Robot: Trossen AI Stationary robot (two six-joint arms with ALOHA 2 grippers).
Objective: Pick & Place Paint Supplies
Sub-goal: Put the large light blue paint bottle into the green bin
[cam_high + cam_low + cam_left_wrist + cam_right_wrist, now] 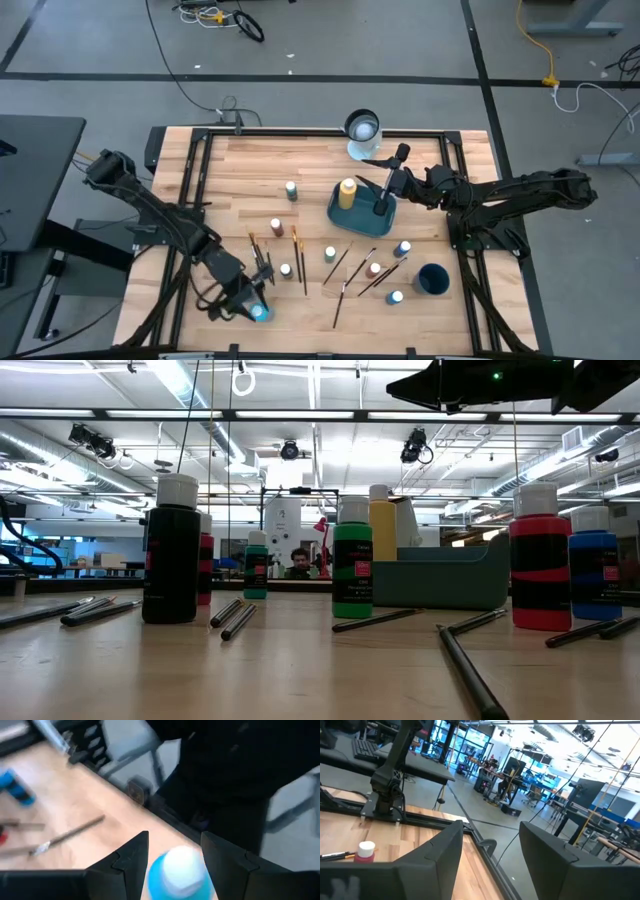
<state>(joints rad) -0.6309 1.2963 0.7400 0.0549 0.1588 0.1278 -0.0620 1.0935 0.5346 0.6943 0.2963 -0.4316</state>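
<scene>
on the wooden surface point(310, 155) the left claw point(258, 309) sat with fingers apart around a light blue paint bottle point(179, 873) at the near edge, ready to lift it, while the right claw point(393, 176) hung open over the teal tray point(340, 218).

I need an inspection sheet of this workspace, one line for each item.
Surface: wooden table, black frame.
Job's things: small paint bottles and brushes scattered; yellow bottle in teal tray.
Clutter: clear jar; dark blue cup.
Grippers: left gripper open around light blue bottle at the near left edge; right gripper open above the tray.
Cables: loose on the floor.
Surroundings: a person in the far room.
</scene>
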